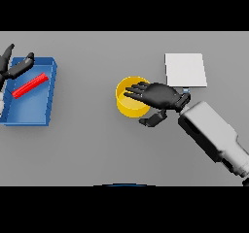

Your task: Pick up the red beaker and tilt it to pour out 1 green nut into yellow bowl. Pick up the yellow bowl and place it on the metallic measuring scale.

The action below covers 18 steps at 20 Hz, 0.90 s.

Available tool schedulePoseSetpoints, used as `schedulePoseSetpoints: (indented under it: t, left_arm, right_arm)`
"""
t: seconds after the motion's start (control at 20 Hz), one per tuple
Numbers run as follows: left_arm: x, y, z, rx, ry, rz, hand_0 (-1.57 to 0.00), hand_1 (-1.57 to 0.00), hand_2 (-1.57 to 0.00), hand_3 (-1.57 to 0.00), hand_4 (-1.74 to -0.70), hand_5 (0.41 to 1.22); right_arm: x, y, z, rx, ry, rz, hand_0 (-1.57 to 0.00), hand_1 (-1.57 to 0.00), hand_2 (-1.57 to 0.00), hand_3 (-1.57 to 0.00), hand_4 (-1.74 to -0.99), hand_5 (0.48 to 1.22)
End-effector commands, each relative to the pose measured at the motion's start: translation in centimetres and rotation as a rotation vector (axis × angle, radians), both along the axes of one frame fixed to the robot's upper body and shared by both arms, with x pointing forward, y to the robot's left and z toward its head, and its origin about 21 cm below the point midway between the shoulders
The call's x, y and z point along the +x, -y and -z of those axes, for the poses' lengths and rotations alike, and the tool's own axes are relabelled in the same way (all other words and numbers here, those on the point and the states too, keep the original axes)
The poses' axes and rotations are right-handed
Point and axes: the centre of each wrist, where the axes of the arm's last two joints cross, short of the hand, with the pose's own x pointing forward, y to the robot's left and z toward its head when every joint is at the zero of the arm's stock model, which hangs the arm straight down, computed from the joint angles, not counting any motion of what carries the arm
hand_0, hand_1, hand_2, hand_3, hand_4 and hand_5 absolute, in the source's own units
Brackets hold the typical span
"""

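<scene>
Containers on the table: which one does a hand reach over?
The yellow bowl; the right hand spreads over its rim. The blue tray lies far left.

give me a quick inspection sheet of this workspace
surface: grey table, flat and evenly lit
job's things: yellow bowl near the middle; whether a nut lies in it cannot be told. metallic measuring scale, a pale square plate beyond the bowl to the right, nothing on it. red beaker lying on its side in the blue tray at far left
clutter: nothing seen
grippers: right robot hand spread over the bowl's right rim, thumb below beside the wall, not visibly closed on it. left robot hand at the tray's far left corner, fingers straight
cables: nothing seen
surroundings: nothing seen
</scene>
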Motion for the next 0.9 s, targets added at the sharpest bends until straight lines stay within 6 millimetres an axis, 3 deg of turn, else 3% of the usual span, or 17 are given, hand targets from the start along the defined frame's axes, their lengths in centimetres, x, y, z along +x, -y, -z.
schedulePoseSetpoints:
  t: [0.0,0.4,0.6,0.65,0.7,0.75,0.85]
  left_arm:
    - [-0.1,-0.1,0.0,-0.004,0.006,0.009,0.0,0.0,0.0,0.0,-0.81,0.7]
    - [0.1,-0.3,-0.4,0.014,-0.005,0.008,0.0,0.0,0.0,0.0,-0.79,0.708]
    - [0.1,-0.5,-0.5,0.012,-0.006,0.008,0.0,0.0,0.0,0.0,-0.79,0.712]
    - [0.1,-0.5,-0.6,0.013,-0.004,0.008,0.0,0.0,0.0,0.0,-0.79,0.711]
    - [0.0,-0.7,-0.2,0.011,-0.014,0.008,0.0,0.0,0.0,0.0,-0.79,0.71]
    - [0.0,-0.5,-0.3,0.012,0.001,0.019,0.0,0.0,0.0,0.0,-0.79,0.71]
    - [0.1,-0.3,-0.3,0.004,0.003,0.019,0.0,0.0,0.0,0.0,-0.79,0.707]
  right_arm:
    - [0.1,-0.6,0.0,-0.016,-0.008,-0.013,0.0,0.0,0.0,0.0,-1.162,0.667]
    - [1.4,-2.4,1.4,-0.138,-0.06,-0.018,0.0,0.0,0.0,-0.01,-1.188,0.693]
    - [1.7,-2.6,1.6,-0.145,-0.057,-0.005,-0.05,-0.06,-0.09,-0.13,-1.261,0.809]
    - [1.7,-2.2,1.6,-0.142,-0.062,-0.017,-0.19,-0.18,-0.19,-0.21,-1.309,0.891]
    - [1.5,-2.5,1.6,-0.136,-0.061,-0.027,-0.45,-0.41,-0.35,-0.32,-1.363,0.957]
    - [1.5,-2.3,1.6,-0.134,-0.069,-0.04,-0.68,-0.64,-0.59,-0.57,-1.435,1.01]
    - [1.3,-2.4,1.6,-0.125,-0.069,-0.044,-1.0,-0.97,-0.95,-0.79,-1.54,1.086]
